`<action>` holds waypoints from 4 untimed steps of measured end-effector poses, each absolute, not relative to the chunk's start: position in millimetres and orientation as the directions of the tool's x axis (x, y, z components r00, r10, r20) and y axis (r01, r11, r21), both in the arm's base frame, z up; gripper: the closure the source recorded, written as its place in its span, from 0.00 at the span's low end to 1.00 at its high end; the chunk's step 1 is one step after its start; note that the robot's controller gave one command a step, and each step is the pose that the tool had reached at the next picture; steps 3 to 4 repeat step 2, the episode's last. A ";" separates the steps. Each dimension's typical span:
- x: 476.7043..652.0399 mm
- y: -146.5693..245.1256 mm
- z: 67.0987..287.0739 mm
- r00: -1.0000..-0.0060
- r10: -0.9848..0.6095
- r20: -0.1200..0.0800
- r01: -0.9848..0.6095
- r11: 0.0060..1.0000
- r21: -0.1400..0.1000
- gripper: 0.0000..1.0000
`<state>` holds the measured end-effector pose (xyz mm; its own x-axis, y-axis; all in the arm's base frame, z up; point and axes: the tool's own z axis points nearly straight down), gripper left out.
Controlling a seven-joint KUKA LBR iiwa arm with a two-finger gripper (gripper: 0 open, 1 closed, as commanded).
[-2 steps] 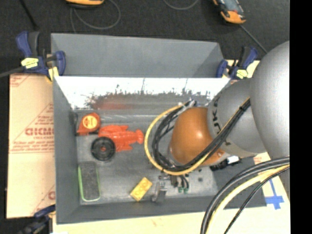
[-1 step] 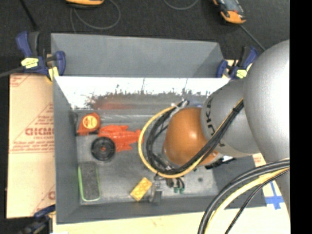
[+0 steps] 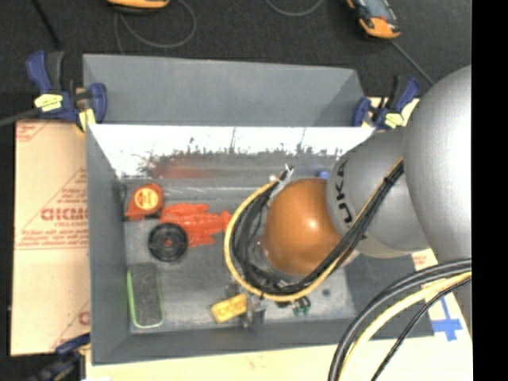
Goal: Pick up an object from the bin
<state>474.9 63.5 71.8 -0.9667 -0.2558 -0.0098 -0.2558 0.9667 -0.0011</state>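
The claw [image 3: 255, 314] is low at about 6 o'clock on the bin's floor, close to the front wall. It sits under the arm's orange cover [image 3: 298, 228] and its loop of cables, which hide it so far that I cannot tell how wide it stands or whether it has hold of anything. Just beside it at 9 o'clock, perhaps touching it, lies a small yellow piece [image 3: 228, 310], flat on the floor and a little askew. That is the thing the claw is nearest, so I take it for the likely pick. It looks like hard plastic: light, stiff, not fragile, and probably smooth enough to skid on bare metal if nudged from one side only. The best hold would be across its narrow width, near the middle, with the claw low enough to get a firm bite on its sides. At 3 o'clock of the claw is a tiny green bit [image 3: 300, 309], too small to make out. Farther out at 9 o'clock, near the front left corner, a flat grey block with a green edge [image 3: 146, 296] lies lengthwise. At 10 o'clock is a black round disc [image 3: 167, 242], and at 11 o'clock a red plastic toy [image 3: 194, 222] just beside it. Beyond them an orange round case [image 3: 144, 200] lies near the left wall of the bin [image 3: 222, 94].
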 end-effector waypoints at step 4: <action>498.5 79.3 245.7 -0.965 -0.264 -0.011 -0.264 0.965 -0.002 1.00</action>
